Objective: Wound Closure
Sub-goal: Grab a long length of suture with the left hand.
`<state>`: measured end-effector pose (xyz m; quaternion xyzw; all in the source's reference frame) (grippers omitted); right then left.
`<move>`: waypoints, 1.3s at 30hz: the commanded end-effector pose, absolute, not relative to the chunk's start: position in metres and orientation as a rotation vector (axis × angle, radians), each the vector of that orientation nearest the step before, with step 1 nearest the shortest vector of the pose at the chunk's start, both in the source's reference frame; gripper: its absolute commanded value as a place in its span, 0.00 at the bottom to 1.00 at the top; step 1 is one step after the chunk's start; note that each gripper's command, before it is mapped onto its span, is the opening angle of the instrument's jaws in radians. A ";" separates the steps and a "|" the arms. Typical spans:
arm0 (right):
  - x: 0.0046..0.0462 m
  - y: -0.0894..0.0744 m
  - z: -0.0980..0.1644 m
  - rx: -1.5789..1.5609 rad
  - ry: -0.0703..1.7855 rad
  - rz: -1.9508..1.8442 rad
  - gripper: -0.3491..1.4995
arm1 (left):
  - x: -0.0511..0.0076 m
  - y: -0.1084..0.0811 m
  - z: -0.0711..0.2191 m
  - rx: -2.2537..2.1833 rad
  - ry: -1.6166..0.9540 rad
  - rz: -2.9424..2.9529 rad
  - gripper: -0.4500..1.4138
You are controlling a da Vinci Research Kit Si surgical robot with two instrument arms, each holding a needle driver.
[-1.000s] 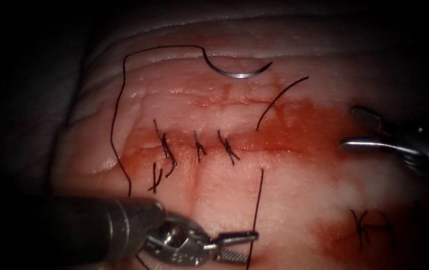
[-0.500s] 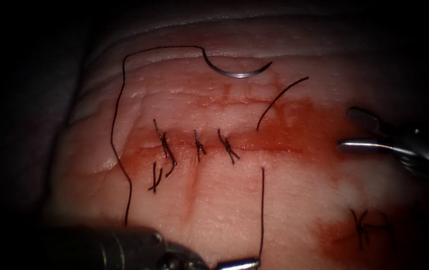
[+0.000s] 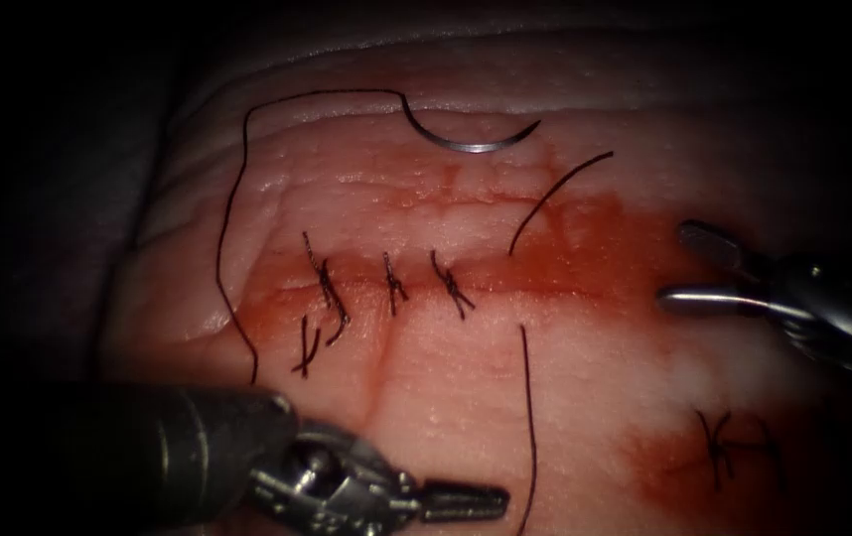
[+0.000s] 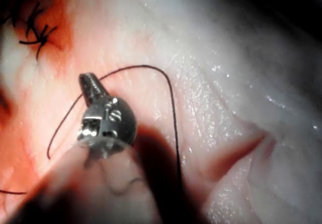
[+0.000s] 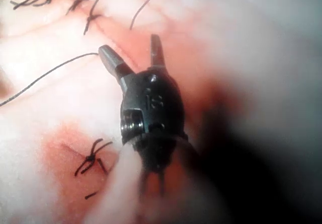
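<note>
The curved needle [image 3: 473, 142] lies free on the tissue [image 3: 595, 397], well above the cut [image 3: 545, 283] and not driven into it, with neither tool near it. From its left end the thread [image 3: 230, 213] runs left, turns down the tissue's left flank and disappears behind the left arm's shaft. A second stretch of thread [image 3: 528, 417] rises from the lower edge of the endoscope view to a point just below the cut, and a short curved piece [image 3: 555, 196] lies above the cut on its right part. Three tied stitches [image 3: 393, 285] cross the cut's left part, loose thread ends [image 3: 307, 349] beside the leftmost one; a separate knot [image 3: 719, 449] sits in red fluid [image 3: 605, 248] low on the right. The left claw [image 3: 466, 501] lies low in front, jaws together and clamped on nothing, the nearby thread passing just beside its tip; its wrist view shows thread [image 4: 171, 98] curving around behind the left claw [image 4: 90, 83]. The right claw [image 3: 679, 268] hovers at the cut's right end with jaws apart, empty, as its wrist view of the right claw [image 5: 133, 53] confirms.
</note>
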<state>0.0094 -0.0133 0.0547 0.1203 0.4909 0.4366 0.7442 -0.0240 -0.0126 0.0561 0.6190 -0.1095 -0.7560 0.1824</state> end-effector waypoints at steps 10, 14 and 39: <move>0.0104 -0.014 0.055 0.270 1.081 0.953 0.84 | -0.0269 -0.015 0.061 1.590 -0.375 -2.063 0.78; 0.0105 -0.014 0.055 0.271 1.081 0.953 0.84 | -0.0273 -0.015 0.062 1.577 -0.387 -2.059 0.78; 0.0111 -0.014 0.055 0.276 1.089 0.948 0.84 | -0.0293 -0.013 0.061 1.585 -0.411 -2.064 0.00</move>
